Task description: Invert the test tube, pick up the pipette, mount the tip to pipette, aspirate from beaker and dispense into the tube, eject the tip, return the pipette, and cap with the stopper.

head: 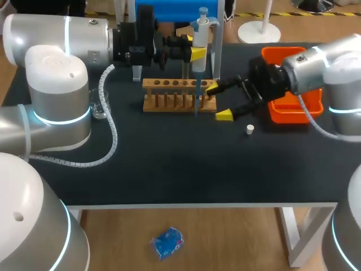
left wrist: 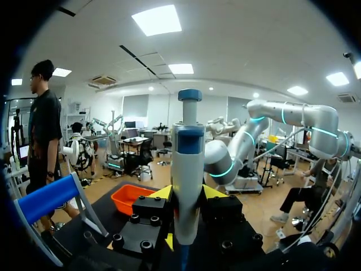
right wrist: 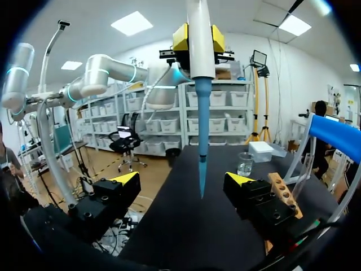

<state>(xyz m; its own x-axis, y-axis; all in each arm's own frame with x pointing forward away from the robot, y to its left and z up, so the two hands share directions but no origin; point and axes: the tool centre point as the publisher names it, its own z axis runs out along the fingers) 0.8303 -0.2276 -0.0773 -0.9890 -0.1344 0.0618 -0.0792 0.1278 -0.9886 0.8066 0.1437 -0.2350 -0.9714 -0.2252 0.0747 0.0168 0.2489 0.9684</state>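
Left gripper (head: 196,55) pinches the pipette (head: 200,42) upright, tip (right wrist: 202,135) hanging in front of the rack (head: 169,99), probably just mounted. Right gripper (head: 218,101) sits at the rack's end, fingers spread, holding nothing.

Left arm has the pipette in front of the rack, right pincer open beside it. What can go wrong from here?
1. The blue tip on the pipette hangs just ahead of the open right pincer; a forward move may knock it.
2. The tip is high in front of the wooden rack, and I cannot make out a tube under it; it might strike wood.
3. The white stopper lies loose by the right pincer and could get swept away.
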